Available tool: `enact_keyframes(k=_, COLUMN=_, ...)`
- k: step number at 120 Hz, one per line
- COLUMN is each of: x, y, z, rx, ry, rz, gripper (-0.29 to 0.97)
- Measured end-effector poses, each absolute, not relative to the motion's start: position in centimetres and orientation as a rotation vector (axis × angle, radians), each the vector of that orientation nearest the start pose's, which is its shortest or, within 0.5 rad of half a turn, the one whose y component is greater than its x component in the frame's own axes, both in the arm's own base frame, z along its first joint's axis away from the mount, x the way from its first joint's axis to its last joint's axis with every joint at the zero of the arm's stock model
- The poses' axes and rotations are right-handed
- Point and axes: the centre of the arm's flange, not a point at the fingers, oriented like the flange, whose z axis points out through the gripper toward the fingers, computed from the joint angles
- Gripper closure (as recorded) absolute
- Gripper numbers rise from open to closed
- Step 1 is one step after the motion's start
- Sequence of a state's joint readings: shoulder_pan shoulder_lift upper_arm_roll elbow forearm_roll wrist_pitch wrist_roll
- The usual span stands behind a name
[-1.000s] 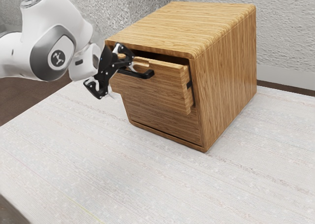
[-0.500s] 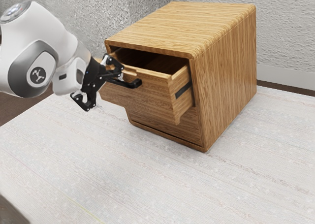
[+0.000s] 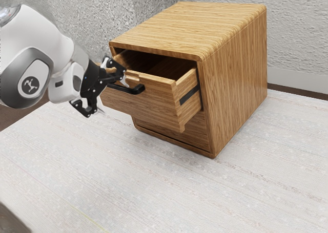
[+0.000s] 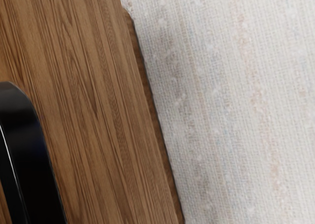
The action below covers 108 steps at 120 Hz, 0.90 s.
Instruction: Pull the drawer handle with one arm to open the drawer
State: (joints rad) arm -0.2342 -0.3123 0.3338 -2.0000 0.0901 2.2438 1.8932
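The claw [image 3: 114,77] sits at the far end of the black bar handle [image 3: 130,88]. I cannot tell from the exterior view whether it pinches the bar or only hooks behind it.

The handle is rigid, smooth and probably slippery, so I judge the best hold is square across the bar, close to a standoff, with the pull straight along the runners. An oblique pull could rack the box in its slides.

The drawer [image 3: 154,102] is the upper one in a bamboo-grain cabinet [image 3: 225,64]. It stands partly out toward the exterior view's left, with its interior showing and a dark runner along its side. It looks stiff, empty and light.

The cabinet rests on a pale woven tabletop [image 3: 179,192] and may slide if the drawer hits its stop.
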Motion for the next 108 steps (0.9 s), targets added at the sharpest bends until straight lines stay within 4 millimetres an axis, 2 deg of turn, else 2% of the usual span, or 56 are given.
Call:
enact_keyframes(k=17, x=50.0, y=7.9, z=62.9, rx=-1.651, ry=2.109, rz=-0.421, gripper=-0.01)
enact_keyframes(k=29, x=49.1, y=7.9, z=62.9, rx=-1.634, ry=2.106, rz=-0.418, gripper=0.01)
enact_keyframes(k=44, x=47.2, y=8.3, z=63.0, rx=-1.625, ry=2.098, rz=-0.439, gripper=0.05)
enact_keyframes(k=59, x=45.1, y=9.8, z=63.4, rx=-1.632, ry=2.068, rz=-0.468, gripper=0.05)
enact_keyframes(k=63, x=44.5, y=9.8, z=64.7, rx=-1.61, ry=2.051, rz=-0.493, gripper=0.06)
enact_keyframes(k=76, x=43.6, y=8.5, z=71.2, rx=-1.522, ry=1.99, rz=-0.587, gripper=0.04)
enact_keyframes(k=82, x=43.1, y=8.1, z=74.6, rx=-1.537, ry=1.959, rz=-0.613, gripper=0.03)
enact_keyframes(k=90, x=42.5, y=7.1, z=78.1, rx=-1.606, ry=1.939, rz=-0.62, gripper=0.02)
enact_keyframes(k=93, x=42.4, y=6.1, z=79.1, rx=-1.64, ry=1.942, rz=-0.61, gripper=0.02)
enact_keyframes(k=100, x=42.8, y=2.0, z=81.3, rx=-1.714, ry=1.961, rz=-0.544, gripper=0.01)
enact_keyframes(k=104, x=42.6, y=0.0, z=81.7, rx=-1.772, ry=1.971, rz=-0.502, gripper=0.01)
enact_keyframes(k=108, x=42.4, y=-1.1, z=81.6, rx=-1.842, ry=1.968, rz=-0.462, gripper=0.01)
